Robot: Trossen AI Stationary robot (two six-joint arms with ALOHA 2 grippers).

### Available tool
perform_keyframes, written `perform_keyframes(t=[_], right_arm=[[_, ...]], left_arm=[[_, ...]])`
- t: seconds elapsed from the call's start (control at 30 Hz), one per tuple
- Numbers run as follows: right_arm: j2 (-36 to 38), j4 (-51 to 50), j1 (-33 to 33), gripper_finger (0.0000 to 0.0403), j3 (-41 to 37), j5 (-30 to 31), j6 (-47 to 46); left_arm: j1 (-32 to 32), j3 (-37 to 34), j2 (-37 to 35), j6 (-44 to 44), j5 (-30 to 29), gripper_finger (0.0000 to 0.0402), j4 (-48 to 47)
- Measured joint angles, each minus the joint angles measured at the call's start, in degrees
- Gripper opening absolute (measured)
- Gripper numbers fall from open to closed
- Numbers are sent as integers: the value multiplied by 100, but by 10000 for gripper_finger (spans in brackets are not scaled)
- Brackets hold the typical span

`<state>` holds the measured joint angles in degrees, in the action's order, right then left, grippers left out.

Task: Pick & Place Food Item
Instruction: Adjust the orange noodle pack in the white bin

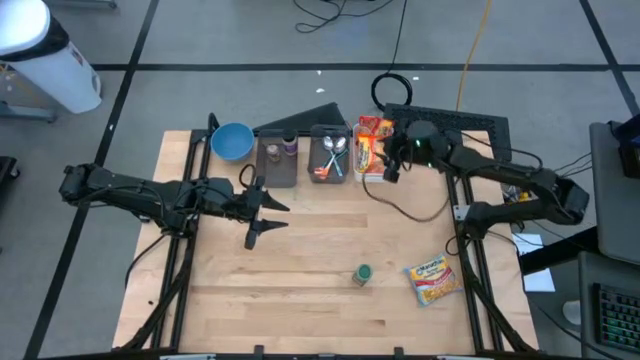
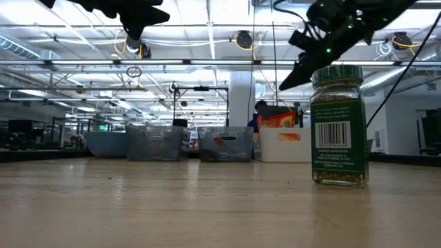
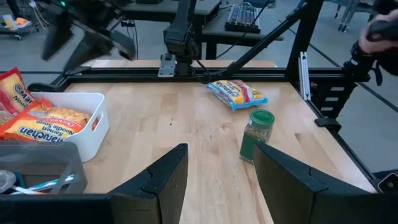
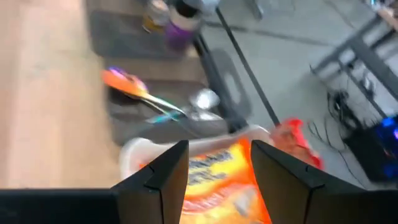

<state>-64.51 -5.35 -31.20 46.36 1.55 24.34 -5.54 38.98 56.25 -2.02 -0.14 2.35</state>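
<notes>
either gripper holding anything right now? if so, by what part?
Left gripper: open over bare table, holding nothing. Right gripper: open above the white bin, a ramen packet showing between its fingers; whether it grips the packet cannot be told.

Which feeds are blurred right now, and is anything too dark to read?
Right wrist view: smeared by motion blur; the white bin with its orange noodle packet is still recognisable. Low view: the green-labelled glass spice jar is sharp, but both arms are dark silhouettes against bright ceiling lights. Left wrist view and high view: clear and evenly lit.
</notes>
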Motion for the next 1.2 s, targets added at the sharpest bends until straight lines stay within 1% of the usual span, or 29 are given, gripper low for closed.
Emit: perform_keyframes(t=[0.1,0.23,0.4,0.5,0.63,0.8,1.03,1.2], right_arm=[[-383,-685,-375,167,537,-1,167],[-1075,-1651,-821,167,1220,-15,276],[-1926,-2324,-1099,166,1809,-16,603],[-2319,-2470,-1161,166,2048,-14,792],[-2708,-2526,-1256,166,2174,31,979],[-2999,-2477,-1378,166,2197,413,1203],[-3147,-2408,-1591,166,2197,460,1243],[-3145,-2400,-1611,166,2197,428,1258]], left_arm=[[0,0,0,2,2,191,-40],[0,4,102,43,1,191,-60],[5,9,301,176,0,191,-52],[28,8,505,144,5,191,-16],[42,8,691,87,7,191,125],[39,7,797,85,11,191,133],[39,7,796,133,24,191,235],[40,7,796,177,24,191,232]])
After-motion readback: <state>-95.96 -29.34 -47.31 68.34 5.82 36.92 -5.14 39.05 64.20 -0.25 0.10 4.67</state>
